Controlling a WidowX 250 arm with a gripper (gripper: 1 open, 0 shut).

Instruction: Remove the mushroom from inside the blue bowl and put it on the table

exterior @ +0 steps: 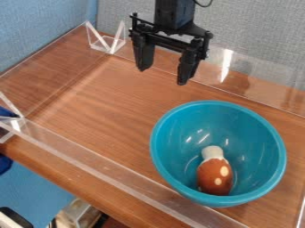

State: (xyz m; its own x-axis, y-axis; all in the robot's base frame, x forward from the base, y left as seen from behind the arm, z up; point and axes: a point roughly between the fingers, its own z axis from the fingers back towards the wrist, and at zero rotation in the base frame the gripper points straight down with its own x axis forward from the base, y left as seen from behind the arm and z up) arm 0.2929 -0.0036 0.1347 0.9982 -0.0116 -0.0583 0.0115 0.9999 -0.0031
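Observation:
The blue bowl [179, 142] stands on the table [95, 98] at the lower right. Inside it, near the front wall, lies the mushroom [215, 175], orange-brown cap toward me and cream stem pointing back. My gripper [165, 68] hangs above the far part of the table, up and to the left of the bowl, pointing down. Its two black fingers [143, 55] stand wide apart and open, with nothing between them.
Low clear acrylic walls [84, 156] edge the table along the front, the back and the right. A clear bracket [107, 39] stands at the far left corner. Something blue [7, 116] shows at the left edge.

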